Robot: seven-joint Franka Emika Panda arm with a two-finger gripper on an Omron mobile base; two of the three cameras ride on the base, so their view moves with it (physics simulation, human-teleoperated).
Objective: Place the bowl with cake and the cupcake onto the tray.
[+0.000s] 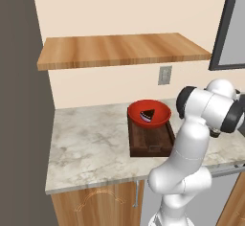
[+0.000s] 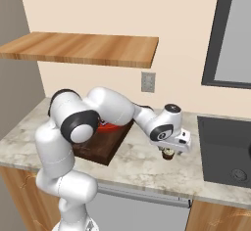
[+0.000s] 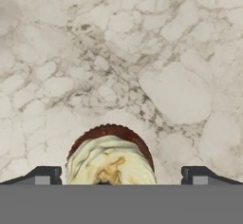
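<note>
I see the big marble counter (image 1: 86, 139) first, with a wooden shelf (image 1: 119, 50) on the wall above it. A dark sink (image 2: 226, 149) is set into the counter at the right side in the right base view. My white arm (image 2: 112, 108) reaches out across the counter toward the sink side.

The tray (image 1: 150, 141) lies flat on the counter, long and dark brown. The bowl with cake (image 1: 149, 113) sits on the far end of the tray, red and shiny, with the little dark cake piece inside it.

My gripper (image 2: 168, 152) hangs low over the bare counter, between the tray and the sink and apart from both. In the hand view the two dark finger tips (image 3: 46, 175) stand wide apart, one on each side of the cupcake (image 3: 111, 157). There is a gap between each tip and the cupcake, so the pincer is wide and holds nothing. The cupcake has a cream top and a dark brown wrapper. It is on the counter, right under my gripper, well away from the tray.
</note>
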